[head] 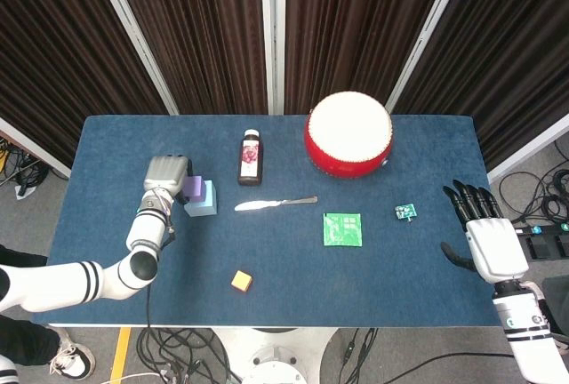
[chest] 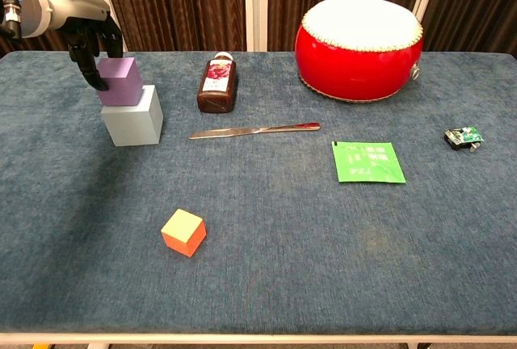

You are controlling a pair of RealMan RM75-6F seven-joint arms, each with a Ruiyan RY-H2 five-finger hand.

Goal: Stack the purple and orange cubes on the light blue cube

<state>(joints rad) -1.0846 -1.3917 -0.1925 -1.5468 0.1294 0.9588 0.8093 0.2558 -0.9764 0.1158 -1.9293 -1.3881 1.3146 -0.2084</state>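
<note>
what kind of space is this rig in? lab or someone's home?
Most likely a lab or data-collection bay, not a home: dark curtains enclose a blue-covered table, loose cables run on the floor beneath it, and the table holds unrelated props such as a red drum and a small circuit board.

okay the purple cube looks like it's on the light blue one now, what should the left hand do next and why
Probably open the left hand and lift clear: the purple cube already rests on the light blue cube, fingers at its left side. The orange cube lies alone on the table, next to fetch.
</note>
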